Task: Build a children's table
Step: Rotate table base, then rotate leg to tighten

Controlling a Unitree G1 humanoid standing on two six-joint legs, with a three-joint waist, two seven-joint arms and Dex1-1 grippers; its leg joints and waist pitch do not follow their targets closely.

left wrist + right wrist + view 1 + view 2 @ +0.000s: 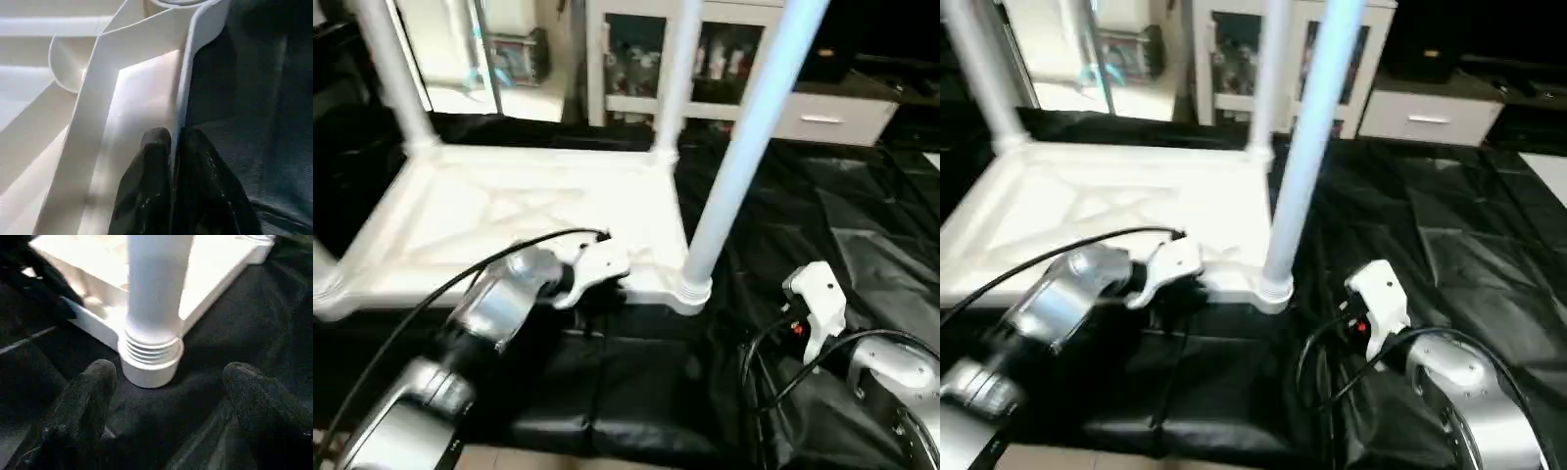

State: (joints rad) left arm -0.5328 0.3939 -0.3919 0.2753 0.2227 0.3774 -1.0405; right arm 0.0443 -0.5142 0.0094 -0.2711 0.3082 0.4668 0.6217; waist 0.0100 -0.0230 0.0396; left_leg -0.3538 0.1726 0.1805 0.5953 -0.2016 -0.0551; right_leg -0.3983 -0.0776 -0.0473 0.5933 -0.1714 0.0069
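**Left gripper pinches the tabletop rim while the right one waits open by the near leg**

Where the children's table (509, 220) lies upside down on a black sheet (822, 225), its ribbed, X-braced underside faces up and its legs rise out of the round corner sockets. The near right leg (744, 147) stands in its socket (693, 289) at the corner closest to the robot, with threaded rings showing just above the collar in the right wrist view. A far right leg (675, 78) and a far left leg (396, 73) stand at the back corners.

The left arm (460, 343) reaches forward and inward from the lower left, its silver forearm angled up toward the near edge of the top, a black cable arching over it. The left gripper (172, 161) sits at that near rim (183, 98), a little to the left of the near right socket. In the left wrist view its two black fingers (151, 176) are closed on the thin white rim wall, one on the inside and one on the outside, touching it.

The right arm (891, 382) lies low at the lower right, wrist bent upward. The right gripper (168, 396) points at the base of the near right leg with its fingers (88, 396) spread wide, one on each side, apart from the socket and holding nothing.

Behind the table stands a white glass-door cabinet (636, 59).
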